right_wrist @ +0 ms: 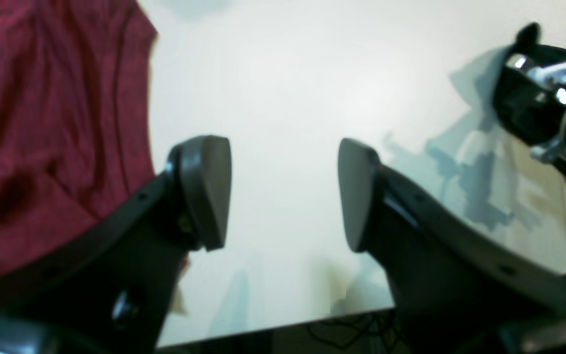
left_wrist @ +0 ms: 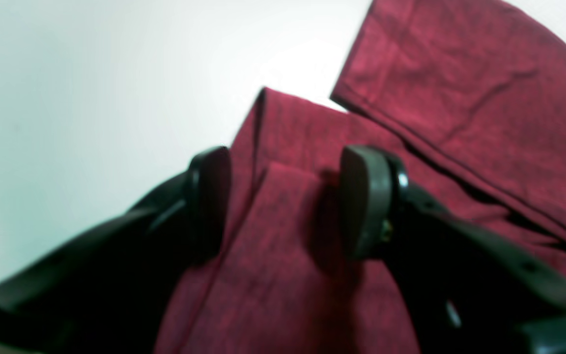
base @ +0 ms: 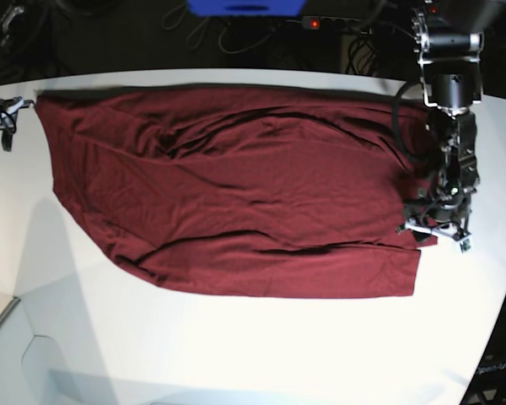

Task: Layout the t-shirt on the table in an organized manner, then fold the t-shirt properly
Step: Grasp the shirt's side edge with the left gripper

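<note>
The dark maroon t-shirt (base: 236, 186) lies spread wide across the white table (base: 236, 354), with wrinkles and a folded-over flap along its right edge. At that right edge my left gripper (base: 436, 226) is down on the cloth. In the left wrist view the left gripper (left_wrist: 288, 201) is open, its fingers (left_wrist: 366, 201) straddling a folded hem of the t-shirt (left_wrist: 283, 275). My right gripper (base: 4, 114) is at the table's far left, beside the shirt's corner. Up close the right gripper (right_wrist: 283, 191) is open over the bare table (right_wrist: 288, 73), the t-shirt (right_wrist: 42, 123) to its left.
A blue object (base: 244, 7), a power strip with a red light (base: 316, 23) and cables lie behind the table's far edge. A black and metal arm part (right_wrist: 548, 98) stands at the right of the right wrist view. The table edge (right_wrist: 273, 327) runs just below the right gripper.
</note>
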